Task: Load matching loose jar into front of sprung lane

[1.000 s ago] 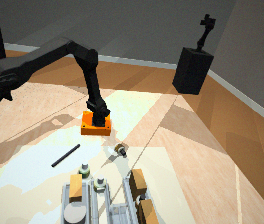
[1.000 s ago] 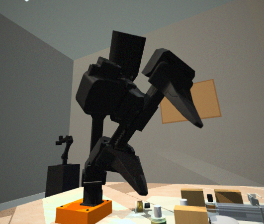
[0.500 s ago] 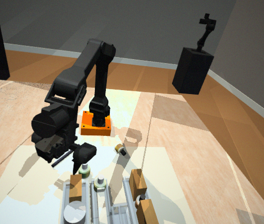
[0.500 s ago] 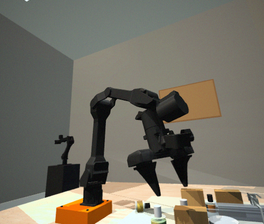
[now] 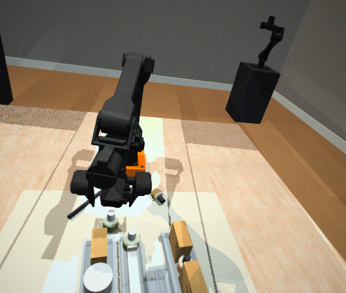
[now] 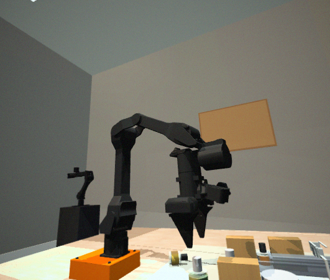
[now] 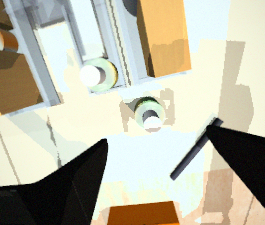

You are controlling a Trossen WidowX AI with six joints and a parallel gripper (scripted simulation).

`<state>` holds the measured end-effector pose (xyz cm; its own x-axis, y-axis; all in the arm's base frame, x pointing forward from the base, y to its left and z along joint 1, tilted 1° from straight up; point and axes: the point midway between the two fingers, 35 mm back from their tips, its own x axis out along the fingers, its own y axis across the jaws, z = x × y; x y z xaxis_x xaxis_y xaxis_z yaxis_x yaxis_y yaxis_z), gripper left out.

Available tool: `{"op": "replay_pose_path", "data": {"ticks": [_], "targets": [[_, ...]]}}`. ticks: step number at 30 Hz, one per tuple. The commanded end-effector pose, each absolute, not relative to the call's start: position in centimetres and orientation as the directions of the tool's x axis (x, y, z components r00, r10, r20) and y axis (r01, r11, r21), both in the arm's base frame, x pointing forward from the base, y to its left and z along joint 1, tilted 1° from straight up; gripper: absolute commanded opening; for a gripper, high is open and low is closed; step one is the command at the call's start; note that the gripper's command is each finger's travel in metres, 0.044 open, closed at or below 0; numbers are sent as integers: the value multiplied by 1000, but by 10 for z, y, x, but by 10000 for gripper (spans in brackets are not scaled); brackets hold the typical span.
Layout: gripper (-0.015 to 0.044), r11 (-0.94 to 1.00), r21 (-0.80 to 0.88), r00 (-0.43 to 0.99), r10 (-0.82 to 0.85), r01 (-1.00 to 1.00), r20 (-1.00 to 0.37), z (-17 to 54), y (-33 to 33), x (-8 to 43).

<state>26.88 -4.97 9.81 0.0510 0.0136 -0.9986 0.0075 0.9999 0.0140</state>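
My gripper [image 5: 112, 205] [image 6: 196, 242] [image 7: 156, 136] is open and empty, pointing down above the table. The loose green jar with a pale cap [image 5: 111, 223] [image 6: 198, 274] [image 7: 149, 110] stands upright outside the lane fronts; in the wrist view it appears between and beyond the fingertips, below their height. A similar pale-capped greenish jar [image 5: 131, 239] [image 7: 102, 76] stands at the front end of the sprung lane [image 5: 143, 260], the pale strip behind it. An amber jar with a black cap [image 5: 157, 194] [image 6: 174, 257] lies on its side. The pusher plate and low front stop are not clear.
A wooden block [image 5: 99, 244] [image 6: 238, 267] [image 7: 164, 30] and a white round-topped object [image 5: 98, 277] occupy the neighbouring lane. Across the rack, a black-capped jar [image 6: 263, 258] [image 7: 7, 39] stands between two wooden blocks. A dark rod [image 5: 81, 207] [image 7: 194, 150] lies near the loose green jar.
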Motion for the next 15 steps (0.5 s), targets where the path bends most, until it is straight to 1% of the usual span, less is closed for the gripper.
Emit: {"op": "replay_pose_path", "data": {"ticks": [1, 3, 15], "targets": [[440, 1000, 10, 40, 10, 2, -999, 90, -50, 267], [440, 1000, 10, 40, 10, 2, -999, 77, -50, 268], [440, 1000, 10, 40, 10, 2, -999, 57, -50, 268]]}}
